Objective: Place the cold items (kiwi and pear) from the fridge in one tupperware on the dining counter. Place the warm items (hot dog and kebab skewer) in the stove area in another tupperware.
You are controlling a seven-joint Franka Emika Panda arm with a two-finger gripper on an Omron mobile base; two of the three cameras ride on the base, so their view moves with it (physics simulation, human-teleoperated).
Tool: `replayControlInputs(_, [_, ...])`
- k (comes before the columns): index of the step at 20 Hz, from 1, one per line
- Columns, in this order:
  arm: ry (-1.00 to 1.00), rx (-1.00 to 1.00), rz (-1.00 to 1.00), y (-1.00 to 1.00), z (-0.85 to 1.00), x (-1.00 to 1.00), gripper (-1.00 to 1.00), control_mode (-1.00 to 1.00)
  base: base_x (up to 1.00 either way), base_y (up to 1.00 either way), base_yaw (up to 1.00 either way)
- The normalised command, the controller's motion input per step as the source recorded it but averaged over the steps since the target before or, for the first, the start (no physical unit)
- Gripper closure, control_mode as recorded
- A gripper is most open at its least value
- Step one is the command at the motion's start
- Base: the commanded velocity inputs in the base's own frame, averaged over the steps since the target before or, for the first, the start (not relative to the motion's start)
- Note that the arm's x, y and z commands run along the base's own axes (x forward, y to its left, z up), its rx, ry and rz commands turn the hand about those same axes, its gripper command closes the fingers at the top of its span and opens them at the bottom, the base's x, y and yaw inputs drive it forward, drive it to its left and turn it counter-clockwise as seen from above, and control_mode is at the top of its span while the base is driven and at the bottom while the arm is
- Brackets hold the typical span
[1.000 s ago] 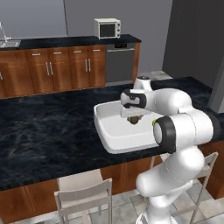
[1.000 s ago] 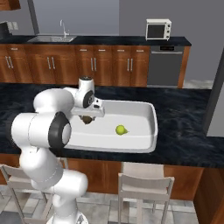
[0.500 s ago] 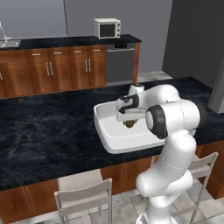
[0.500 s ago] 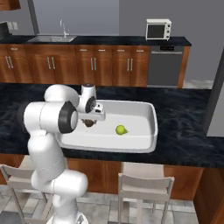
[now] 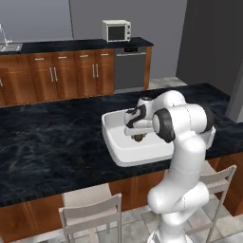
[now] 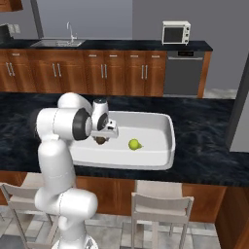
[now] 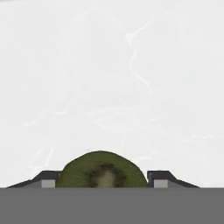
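A large white tupperware (image 5: 112,142) stands on the dark dining counter (image 5: 52,147). My gripper (image 5: 137,135) hangs low inside it, near its left end in the right base view, shut on a brown kiwi (image 5: 138,138). From the hand, the kiwi (image 7: 103,170) shows its green cut face between the two dark fingertips (image 7: 50,178), just above the white floor of the tub. From the right base, the kiwi (image 6: 100,141) sits under the gripper (image 6: 100,137). A yellow-green pear (image 6: 134,144) lies on the tub floor (image 6: 168,146) a short way to its right.
Two stools (image 5: 92,209) stand at the counter's near edge, beside my base. Behind the counter runs a wooden cabinet row with a dishwasher (image 5: 129,71), a microwave (image 5: 116,30) and a sink (image 6: 57,43). A grey wall block (image 6: 240,112) rises at the right.
The arm's elbow has swung from the side to more upright over the base. The hand with the kiwi has sunk a little toward the tub floor. The pear has not moved.
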Motion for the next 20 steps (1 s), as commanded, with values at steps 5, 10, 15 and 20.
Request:
replayControlInputs(5, [-0.06, 0.00, 0.00, 0.00, -0.19, -0.03, -1.00, -1.00, 0.00, 0.00, 0.00])
replayControlInputs(10, [-0.12, 0.01, 0.00, -0.03, 0.34, -0.45, -1.00, -1.00, 0.00, 0.00, 0.00])
replayControlInputs(15, [-0.15, 0.00, 0.00, -0.04, 0.68, -0.50, -1.00, -1.00, 0.00, 0.00, 0.00])
replayControlInputs(20, [-0.11, 0.00, 0.00, 0.00, 0.57, -0.43, -1.00, -1.00, 0.00, 0.00, 0.00])
